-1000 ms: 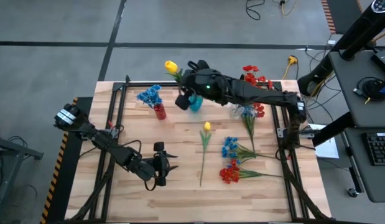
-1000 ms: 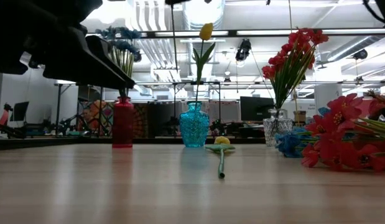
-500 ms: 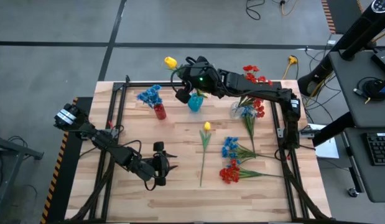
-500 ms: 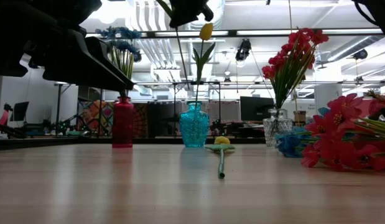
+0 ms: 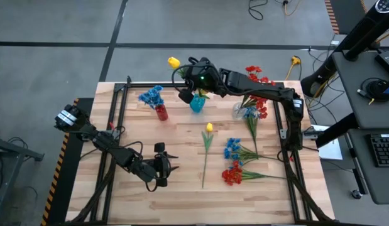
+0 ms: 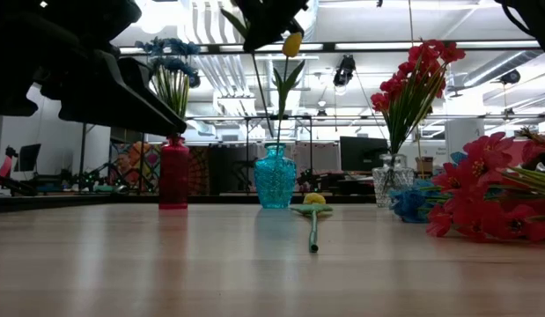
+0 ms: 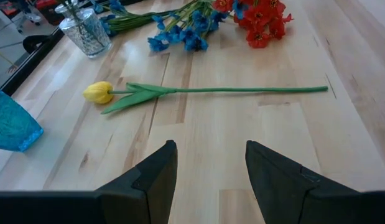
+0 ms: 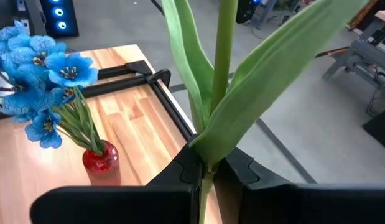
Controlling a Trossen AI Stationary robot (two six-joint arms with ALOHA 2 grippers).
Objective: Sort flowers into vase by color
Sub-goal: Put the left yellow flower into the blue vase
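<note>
Currently, the right gripper (image 5: pixel 186 94) is pinched on the thin green stem of a yellow tulip-like flower (image 5: pixel 174 62), above the faceted turquoise glass vase (image 5: pixel 197 104) at upper centre of the high view. Another yellow tulip (image 5: pixel 208 127) lies flat on the pale planked wooden table (image 5: pixel 181 157). The left gripper (image 5: pixel 171 162), fingers spread, waits at lower left. Ceiling ducts and office desks fill the background in the low view.

From above I get even, soft light on the table (image 5: pixel 181 157), with only faint shadows. At table height the ceiling strip lights (image 6: pixel 413 46) glare white, so the arm (image 6: pixel 87 70) in front reads as a black silhouette, and the near tabletop is blurred. In my right wrist picture the near stem (image 8: pixel 224 56) is soft; the blue flowers (image 8: pixel 46 81) are sharper.
</note>
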